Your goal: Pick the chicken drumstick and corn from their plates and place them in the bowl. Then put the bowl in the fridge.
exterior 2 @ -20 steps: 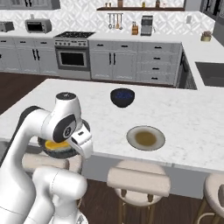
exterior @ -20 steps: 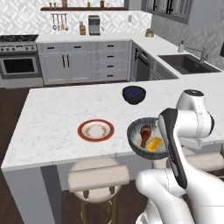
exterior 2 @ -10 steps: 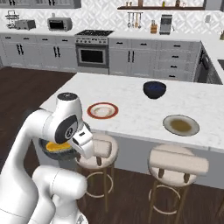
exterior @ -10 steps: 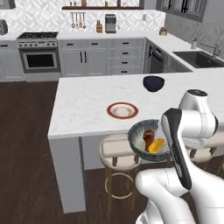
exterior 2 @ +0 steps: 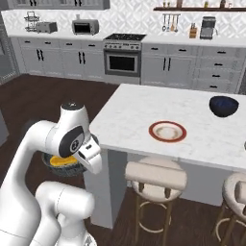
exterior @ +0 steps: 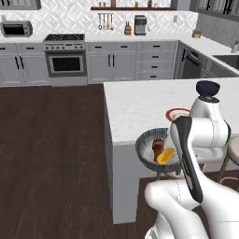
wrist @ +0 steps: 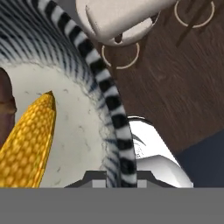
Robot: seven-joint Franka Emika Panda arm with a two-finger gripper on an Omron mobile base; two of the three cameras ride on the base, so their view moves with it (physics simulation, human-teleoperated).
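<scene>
My gripper (wrist: 116,176) is shut on the rim of the wide grey bowl (exterior: 148,152), holding it in the air beside the island's near corner. The ribbed rim (wrist: 114,127) runs down between the finger tips. Inside the bowl lie the brown chicken drumstick (exterior: 158,145) and the yellow corn (exterior: 165,156); the corn (wrist: 27,141) fills the left of the hand view. From the right base view the bowl (exterior 2: 61,166) hangs behind my forearm. The white plate with the red-brown rim (exterior 2: 167,131) sits bare on the island. The olive-grey plate and the fridge are out of view.
A dark navy bowl (exterior 2: 224,105) stands at the island's far right. Padded stools (exterior 2: 155,176) line the island's (exterior: 135,108) near side. Dark wood floor (exterior: 51,154) opens to the left. An oven (exterior: 65,63) and grey cabinets line the back wall.
The whole picture has shifted: the base has driven away from the island and to its left end. The bowl with drumstick and corn stays in my gripper.
</scene>
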